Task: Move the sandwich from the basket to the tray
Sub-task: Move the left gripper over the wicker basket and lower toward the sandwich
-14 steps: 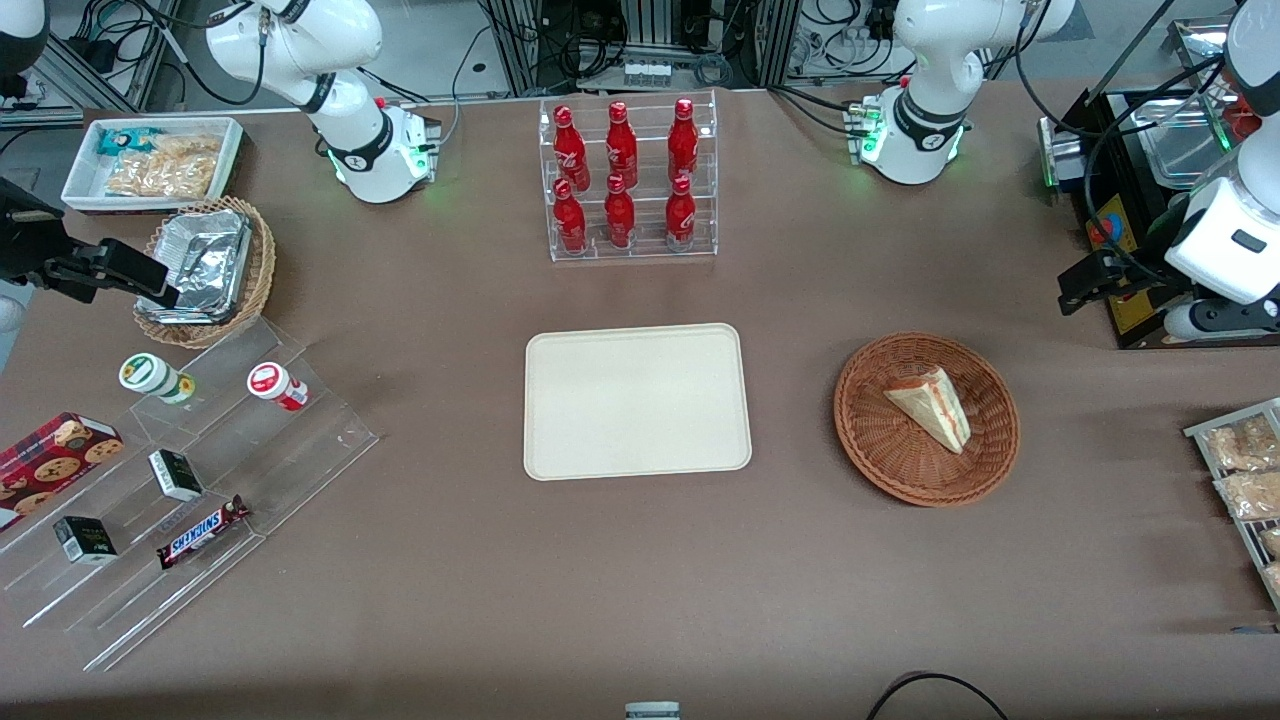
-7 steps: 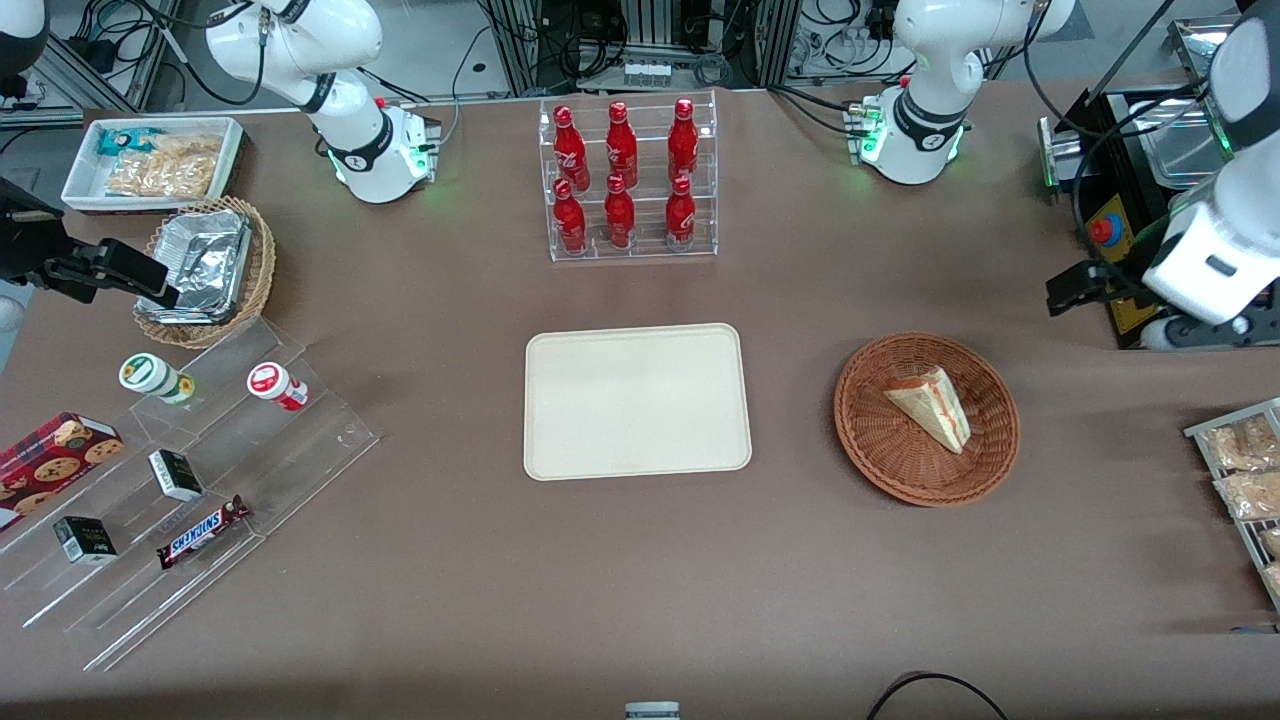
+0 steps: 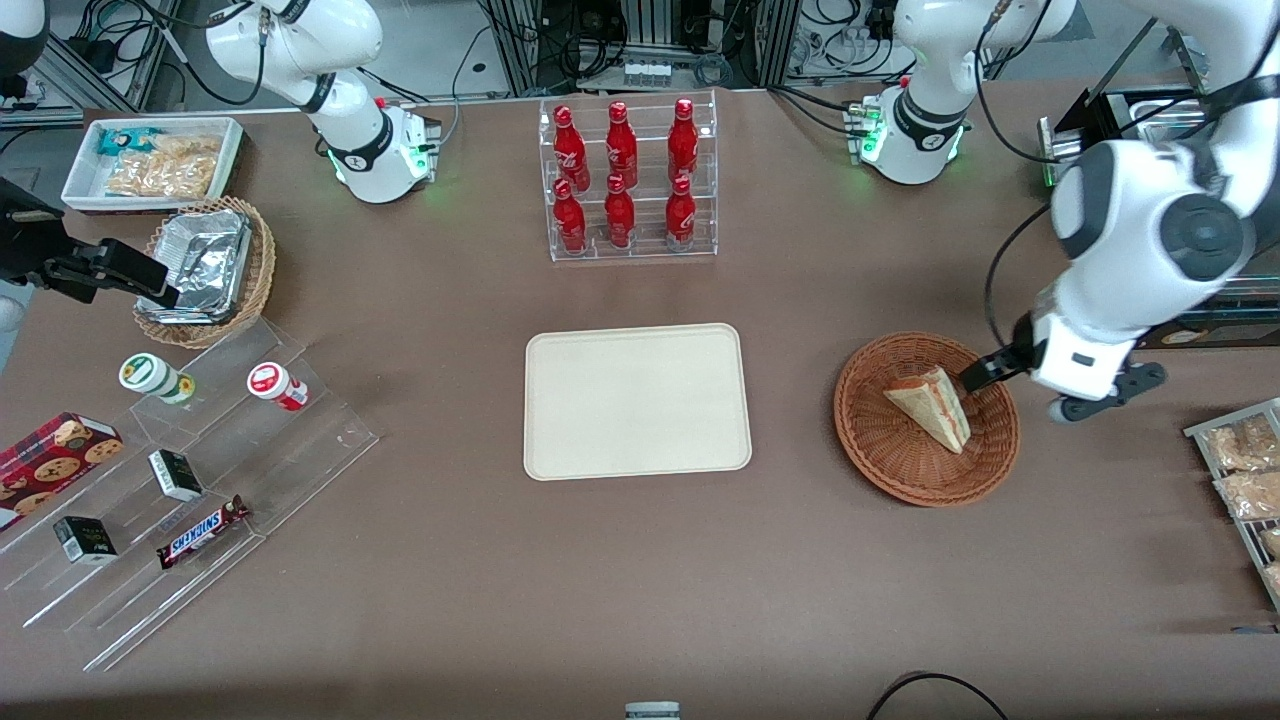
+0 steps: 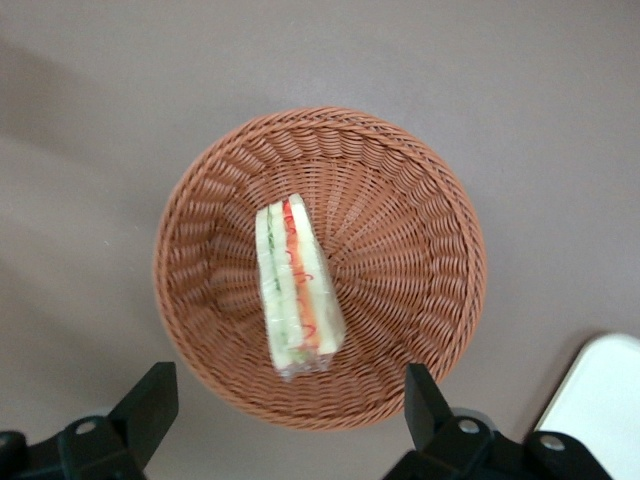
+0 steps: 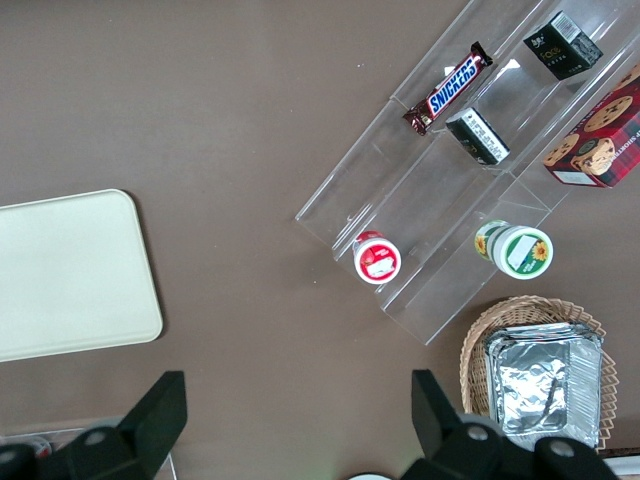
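A: Where are the fingers (image 4: 150, 405) of the gripper (image 4: 285, 400)?

B: Spread wide apart and gripping nothing. In the wrist picture the left dark tip shows just outside the basket's rim and the right one overlaps the rim, with the sandwich (image 4: 297, 290) in the gap between them but lower down, untouched.

A: And from the front?

B: The gripper (image 3: 985, 372) hangs over the edge of the basket (image 3: 890, 460), in the right half of the frame just below mid-height. One dark fingertip (image 3: 975, 378) shows close beside the sandwich (image 3: 932, 408); whether it touches cannot be told from there.

A: How does the sandwich lie?

B: On its side inside the basket, near the middle, cut edge up toward the wrist camera, red and light-green layers between pale bread, in clear wrap.

A: The tray?

B: The cream tray (image 3: 560, 450) lies flat on the brown table (image 3: 450, 600) at the centre of the front frame, well apart from the basket, toward the parked arm's end. One rounded corner of the tray (image 4: 605, 390) shows in the wrist picture too.

A: Anything else nearby?

B: A clear rack of red bottles (image 3: 622, 180) stands above the tray in the front frame, farther from the camera. A tiered clear shelf (image 3: 300, 440) at lower left carries a Snickers bar (image 3: 203, 532).
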{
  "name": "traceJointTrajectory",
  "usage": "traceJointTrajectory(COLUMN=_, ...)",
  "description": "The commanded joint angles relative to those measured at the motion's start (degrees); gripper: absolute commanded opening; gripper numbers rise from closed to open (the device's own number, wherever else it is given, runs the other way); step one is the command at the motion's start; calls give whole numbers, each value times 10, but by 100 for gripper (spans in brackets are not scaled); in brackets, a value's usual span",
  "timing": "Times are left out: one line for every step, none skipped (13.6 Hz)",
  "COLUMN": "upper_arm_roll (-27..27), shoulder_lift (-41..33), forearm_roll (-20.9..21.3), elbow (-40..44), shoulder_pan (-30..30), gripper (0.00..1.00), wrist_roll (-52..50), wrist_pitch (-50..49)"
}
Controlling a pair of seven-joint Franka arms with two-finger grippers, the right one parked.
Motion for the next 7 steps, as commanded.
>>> traceJointTrajectory(upper_arm_roll=2, shoulder_lift=-9, forearm_roll=20, elbow=-45, shoulder_pan=-8, gripper=100, wrist_roll=-102, wrist_pitch=36)
traceJointTrajectory(upper_arm_roll=2, shoulder_lift=-10, forearm_roll=20, elbow=-66, shoulder_pan=-8, gripper=100, wrist_roll=-116, wrist_pitch=54)
traceJointTrajectory(upper_arm_roll=2, shoulder_lift=-12, forearm_roll=20, elbow=-90, shoulder_pan=-8, gripper=100, wrist_roll=-121, wrist_pitch=85)
traceJointTrajectory(upper_arm_roll=2, shoulder_lift=-9, forearm_roll=20, elbow=-104, shoulder_pan=-8, gripper=100, wrist_roll=-123, wrist_pitch=113)
traceJointTrajectory(upper_arm_roll=2, shoulder_lift=3, forearm_roll=20, elbow=-108, shoulder_pan=-8, gripper=100, wrist_roll=-126, wrist_pitch=121)
traceJointTrajectory(upper_arm_roll=2, shoulder_lift=11, forearm_roll=19, elbow=-107, shoulder_pan=-8, gripper=100, wrist_roll=-133, wrist_pitch=122)
traceJointTrajectory(upper_arm_roll=2, shoulder_lift=14, forearm_roll=19, elbow=-108, shoulder_pan=-8, gripper=100, wrist_roll=-137, wrist_pitch=123)
